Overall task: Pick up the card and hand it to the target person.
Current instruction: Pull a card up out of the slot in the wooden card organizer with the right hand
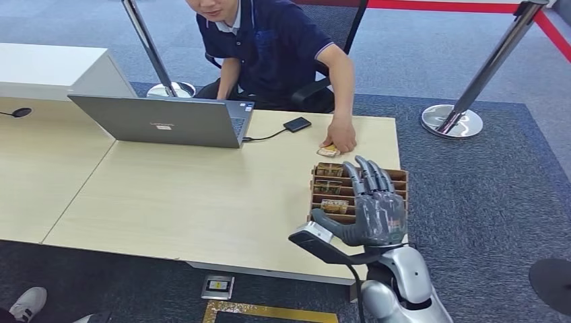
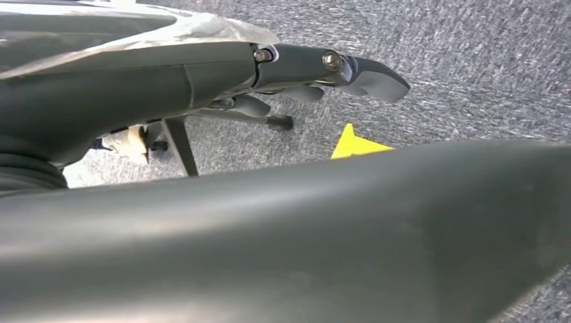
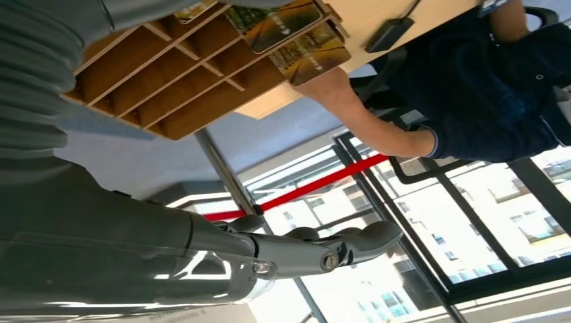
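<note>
2 stanchion posts (image 1: 495, 64) with chrome bases stand on the blue-grey carpet (image 1: 485, 195) behind the light wood table (image 1: 202, 195), and a red barrier belt runs above the floor at the far edge. A person (image 1: 273, 47) in a dark polo shirt sits at the far side of the table. An open grey laptop (image 1: 165, 121) stands on the table, with a small black device (image 1: 297, 124) cabled to it just beside.

At the right end of the table lies a wooden slotted rack (image 1: 397, 176) holding several cards. The right hand (image 1: 374, 205) is raised above this rack, fingers close together and straight, holding nothing. The person's hand (image 1: 342, 138) rests on 1 card (image 1: 328, 151) lying flat on the table just beyond the rack.

The left hand (image 2: 316, 70) hangs over the carpet (fingers loosely extended, nothing held), near a yellow floor marking (image 2: 357, 142).
</note>
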Tool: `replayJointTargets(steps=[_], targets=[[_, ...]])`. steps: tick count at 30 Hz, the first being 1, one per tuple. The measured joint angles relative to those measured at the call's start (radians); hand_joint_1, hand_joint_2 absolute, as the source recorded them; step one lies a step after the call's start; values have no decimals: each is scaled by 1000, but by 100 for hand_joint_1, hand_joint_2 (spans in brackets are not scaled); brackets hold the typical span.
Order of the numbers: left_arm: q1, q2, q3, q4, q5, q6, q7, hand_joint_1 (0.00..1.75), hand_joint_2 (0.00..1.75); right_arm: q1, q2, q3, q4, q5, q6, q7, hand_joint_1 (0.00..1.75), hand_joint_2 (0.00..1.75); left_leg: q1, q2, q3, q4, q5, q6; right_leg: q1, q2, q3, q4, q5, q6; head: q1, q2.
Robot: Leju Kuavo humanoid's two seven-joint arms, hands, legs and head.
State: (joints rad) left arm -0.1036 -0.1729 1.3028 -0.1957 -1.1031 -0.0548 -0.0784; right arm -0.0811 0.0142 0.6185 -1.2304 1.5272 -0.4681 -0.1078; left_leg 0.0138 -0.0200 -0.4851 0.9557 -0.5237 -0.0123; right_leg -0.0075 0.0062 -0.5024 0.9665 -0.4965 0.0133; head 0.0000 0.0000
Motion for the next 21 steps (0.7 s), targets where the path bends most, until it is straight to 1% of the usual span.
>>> replayJointTargets(steps=[4, 9, 11, 12, 13, 14, 15, 16, 18, 21], targets=[[-1, 1, -6, 0, -5, -5, -11, 0, 0, -45, 28, -9, 65, -14, 22, 10, 0, 175, 0, 1, 0, 0, 0, 0, 0, 1, -1, 0, 0, 0, 0, 0], [-1, 2, -4, 0, -4, -6, -15, 0, 0, -95, 70, -28, 154, -51, 23, 11, 1, 175, 0, 3, 0, 0, 0, 0, 0, 3, -1, 1, 1, 0, 0, 0], [0, 1, -2, 0, -3, -4, -12, 0, 0, -108, 87, -34, 174, -55, 31, 11, 23, 175, 0, 3, 0, 0, 0, 0, 0, 3, -1, 1, 1, 0, 0, 0], [0, 1, -1, 0, -2, -3, -9, 0, 0, -114, 94, -38, 183, -58, 36, 11, 53, 175, 0, 3, 0, 0, 0, 0, 0, 3, -1, 1, 1, 0, 0, 0], [1, 1, -1, 0, -2, -3, -7, 0, 0, -119, 100, -41, 191, -59, 40, 12, 79, 175, 0, 3, 0, 0, 0, 0, 0, 3, -1, 1, 1, 0, 0, 0], [1, 1, -1, 0, -2, -3, -5, 0, 0, -120, 104, -44, 196, -60, 43, 14, 94, 175, 0, 3, 0, 0, 0, 0, 0, 3, -1, 1, 1, 0, 0, 0], [1, 0, -1, 0, -3, -2, -4, 0, 0, -120, 107, -46, 200, -61, 46, 16, 102, 175, 0, 2, 0, 0, 0, -1, 0, 3, -1, 1, 0, 0, 0, 0], [2, 0, -1, 0, -3, -2, -2, 0, 0, -118, 110, -49, 204, -62, 48, 17, 93, 175, 0, 2, 0, 0, 0, -1, 0, 2, 0, 1, 0, 0, 0, 0], [2, -1, 0, 1, -2, -1, 0, 0, 0, -114, 112, -53, 208, -62, 51, 18, 82, 175, 0, 1, 1, 0, 0, 0, 0, 2, 0, 0, 0, 0, 0, 0], [3, -3, 3, 0, 0, 0, 2, 0, 0, -113, 115, -63, 214, -63, 57, 18, 89, 175, 0, 2, 0, 0, 0, 0, 0, 2, 0, 1, 0, 0, 0, 0]])
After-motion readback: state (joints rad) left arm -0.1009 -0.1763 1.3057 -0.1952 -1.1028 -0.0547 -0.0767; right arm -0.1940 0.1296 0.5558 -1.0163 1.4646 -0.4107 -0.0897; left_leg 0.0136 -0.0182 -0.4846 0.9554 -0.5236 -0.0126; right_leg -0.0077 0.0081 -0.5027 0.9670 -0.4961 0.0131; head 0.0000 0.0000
